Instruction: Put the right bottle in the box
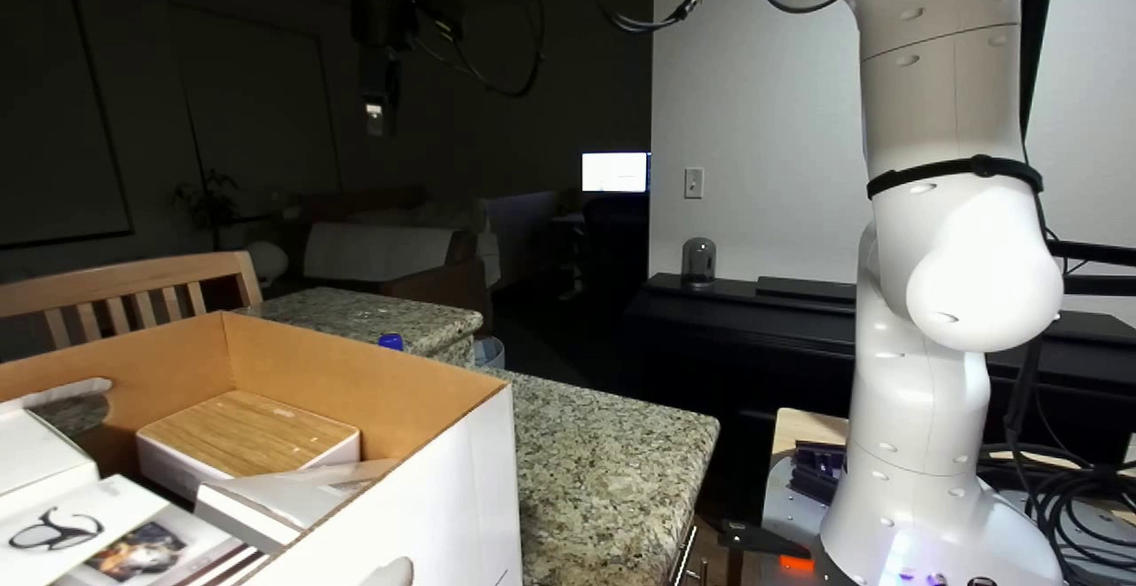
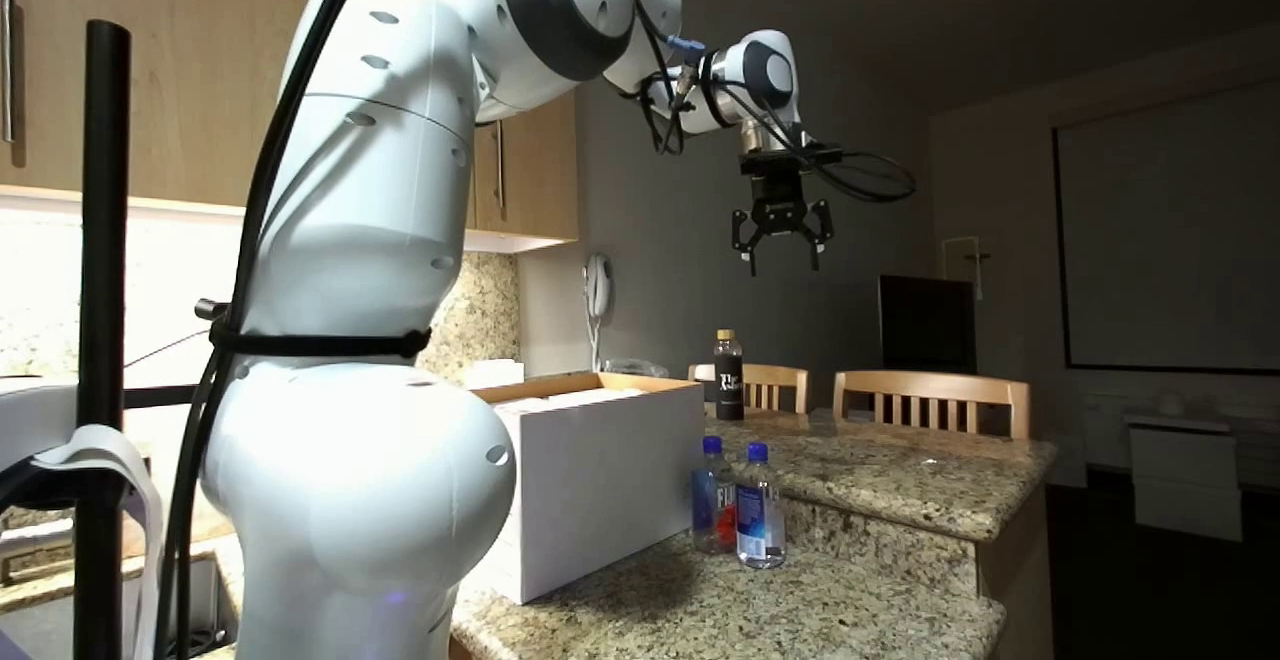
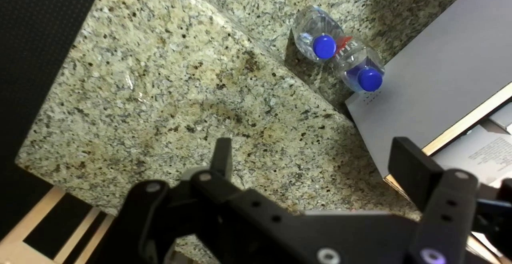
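Hanging up high, a little right of the middle in an exterior view, with the claw (image 2: 784,258) spread wide and holding nothing. Can see the bottle with the red patch (image 2: 713,502) lower down, standing on the worktop (image 2: 850,610), just outside the big white box (image 2: 605,490). Can spot a blue-capped bottle (image 2: 760,520) close on its right there.
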`<state>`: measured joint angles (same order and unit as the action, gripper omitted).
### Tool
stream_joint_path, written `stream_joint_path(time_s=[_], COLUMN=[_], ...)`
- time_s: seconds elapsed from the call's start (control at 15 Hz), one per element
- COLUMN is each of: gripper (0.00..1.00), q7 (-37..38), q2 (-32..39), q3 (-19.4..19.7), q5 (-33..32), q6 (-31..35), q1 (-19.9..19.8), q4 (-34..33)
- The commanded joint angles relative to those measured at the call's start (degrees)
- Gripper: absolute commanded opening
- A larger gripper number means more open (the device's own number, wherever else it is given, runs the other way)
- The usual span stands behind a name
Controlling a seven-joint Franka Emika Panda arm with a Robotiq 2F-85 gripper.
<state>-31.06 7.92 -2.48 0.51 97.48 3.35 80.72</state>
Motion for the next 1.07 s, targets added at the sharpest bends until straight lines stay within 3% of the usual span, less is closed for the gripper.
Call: stream_joint_path(time_s=[0.0, 0.33, 1.0], gripper=[1.00, 1.00, 1.00], q7=[-5.38, -4.81, 6.41], q2=[1.94, 3.21, 0.26], q3=[-1.05, -3.14, -3.51], q5=[3.48, 1.28, -0.73], q6=[4.01, 9.08, 20.09], q1=[-0.08, 0.22, 1.40], q4=[2.70, 9.14, 25.06])
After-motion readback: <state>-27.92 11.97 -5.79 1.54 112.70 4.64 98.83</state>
